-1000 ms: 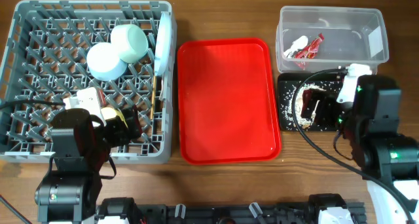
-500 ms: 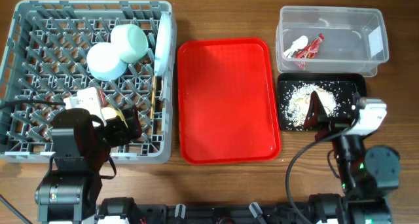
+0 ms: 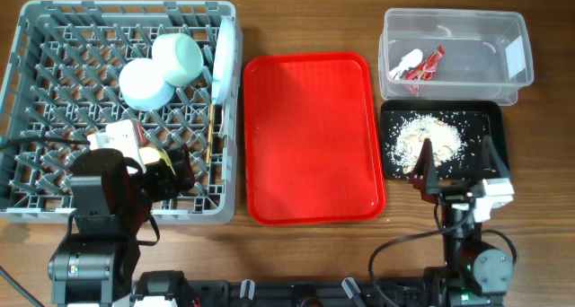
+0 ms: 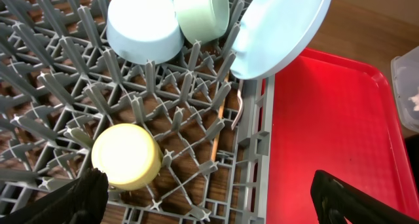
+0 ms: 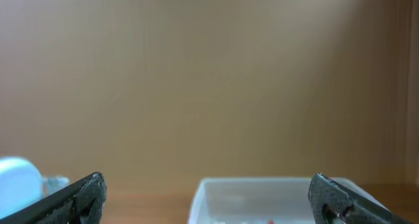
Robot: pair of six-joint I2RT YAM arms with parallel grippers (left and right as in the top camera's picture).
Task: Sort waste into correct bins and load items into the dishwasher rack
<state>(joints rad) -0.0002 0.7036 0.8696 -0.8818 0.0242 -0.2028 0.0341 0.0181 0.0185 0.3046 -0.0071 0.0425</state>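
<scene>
The grey dishwasher rack (image 3: 126,6) holds two pale bowls (image 3: 148,81) (image 3: 178,57), a white plate (image 3: 224,51) standing on edge, chopsticks (image 3: 211,132) and a yellow cup (image 4: 126,155). A white fork (image 4: 240,109) lies by the chopsticks (image 4: 218,129). My left gripper (image 3: 166,174) (image 4: 209,207) is open and empty above the rack's front, next to the cup. The clear tub (image 3: 454,15) holds the red wrapper (image 3: 427,63) and white scrap (image 3: 406,57). The black tray (image 3: 476,127) holds rice crumbs (image 3: 427,136). My right gripper (image 3: 455,163) (image 5: 209,207) is open and empty at the tray's front edge, facing the tub (image 5: 262,198).
A large red serving tray (image 3: 310,136) lies between the rack and the bins, with nothing on it. It also shows in the left wrist view (image 4: 327,132). Bare wooden table runs along the front edge.
My right arm has pulled back from over the black tray toward the table's front edge, and its gripper now points level. The left arm has not moved.
</scene>
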